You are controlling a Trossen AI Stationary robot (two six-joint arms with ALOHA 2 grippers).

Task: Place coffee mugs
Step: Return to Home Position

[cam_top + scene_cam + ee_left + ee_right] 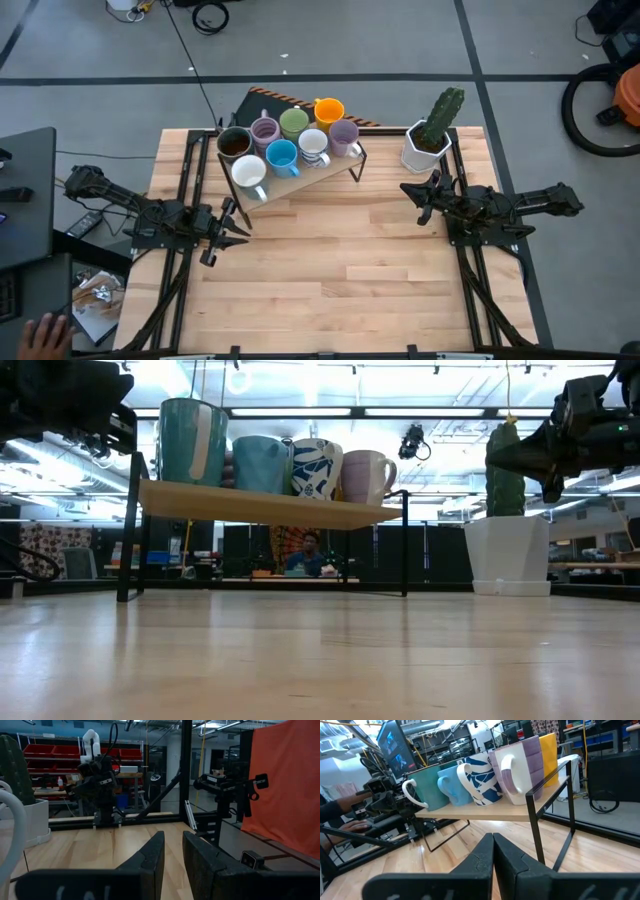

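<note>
Orange, green, lilac, blue, white mugs (313,143)

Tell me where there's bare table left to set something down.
The wide wood of the table between the left gripper and right gripper, and on to the front edge, is bare. The shelf is packed with mugs; only a narrow gap separates it from the cactus pot.
</note>
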